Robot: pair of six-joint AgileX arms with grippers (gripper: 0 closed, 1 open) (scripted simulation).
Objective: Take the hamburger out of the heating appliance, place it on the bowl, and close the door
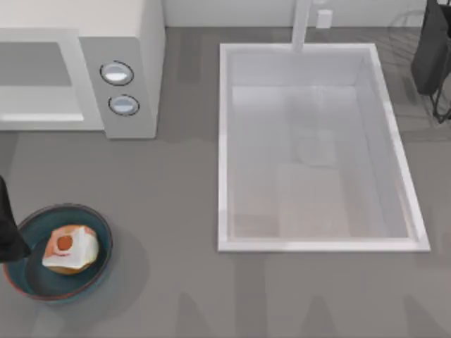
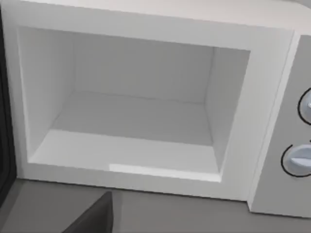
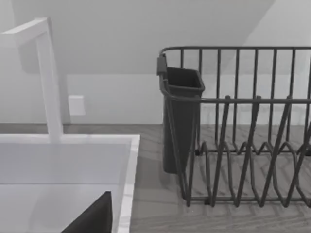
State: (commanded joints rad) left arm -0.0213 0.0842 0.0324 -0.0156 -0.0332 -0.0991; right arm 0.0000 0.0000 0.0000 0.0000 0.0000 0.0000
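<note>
Fingers: you can't tell how they stand on either gripper. Your left arm (image 1: 8, 229) sits at the table's left edge, touching the bowl's (image 1: 99, 264) left side in the top view. You see the hamburger (image 1: 69, 248) lying in the bowl, in front of the microwave (image 1: 134, 42). From the left wrist you see the microwave's cavity (image 2: 131, 121) open, with nothing inside. Right of the microwave is the sink (image 1: 225, 141). Your right arm (image 1: 431, 49) is out of the top view, on the near side, its camera facing the sink's right edge and the dish rack (image 3: 243, 126).
</note>
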